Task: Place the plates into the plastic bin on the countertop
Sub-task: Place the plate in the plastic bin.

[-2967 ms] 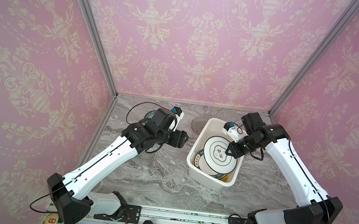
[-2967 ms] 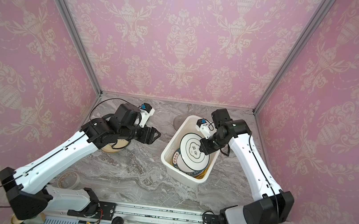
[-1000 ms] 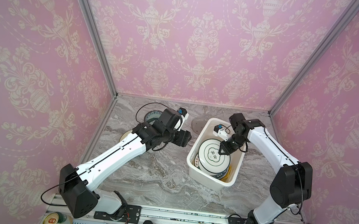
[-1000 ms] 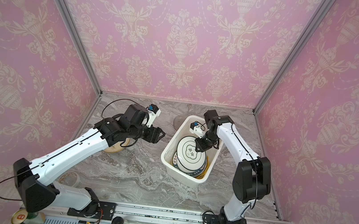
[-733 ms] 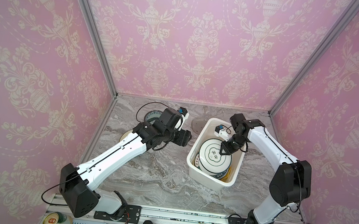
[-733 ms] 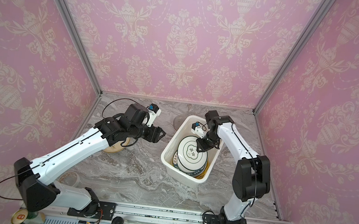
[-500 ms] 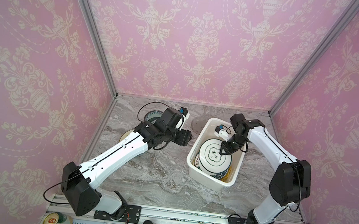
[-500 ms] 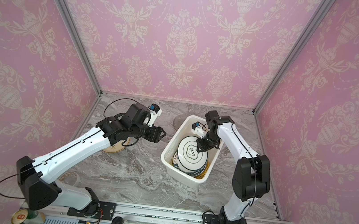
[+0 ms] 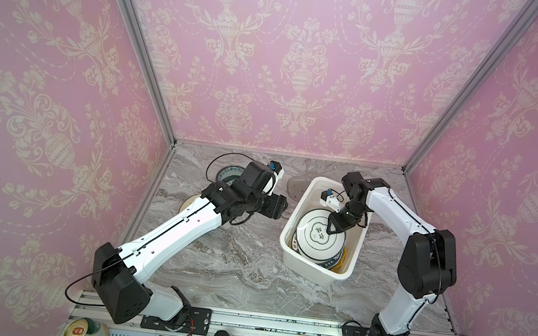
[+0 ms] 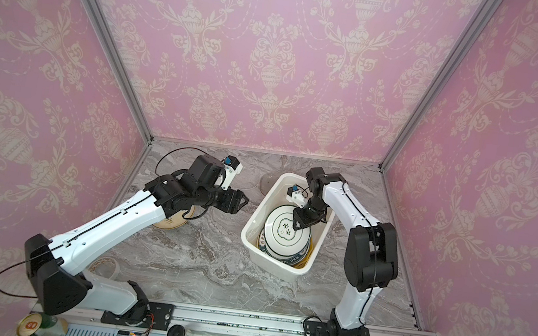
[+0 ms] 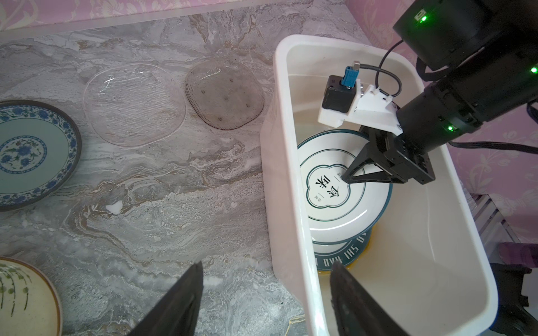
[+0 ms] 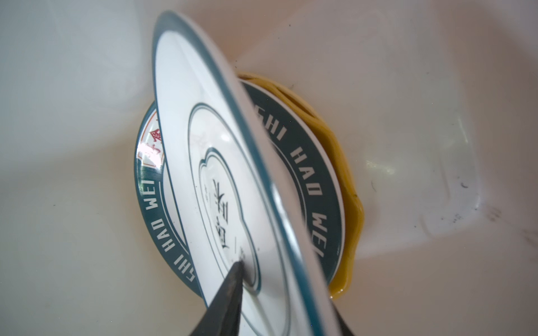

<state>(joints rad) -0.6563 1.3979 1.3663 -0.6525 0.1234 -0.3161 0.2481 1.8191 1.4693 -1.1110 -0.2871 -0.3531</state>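
Two high views, two wrist views.
Both top views look steeply down from above the front edge of the countertop (image 9: 230, 269) (image 10: 195, 271), taking in all of it. The left wrist view looks from near into the bin (image 11: 276, 174); the right wrist view sits inside it, right against a tilted plate (image 12: 189, 131). All four share the bin.

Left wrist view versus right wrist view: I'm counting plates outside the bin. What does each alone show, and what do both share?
Left wrist only: four plates on the countertop, teal patterned plate, clear glass plate, smoky glass plate, cream floral plate; open left claw. Right wrist only: the red stamp on the lettered plate. Both: plastic bin, top white plate, right claw.
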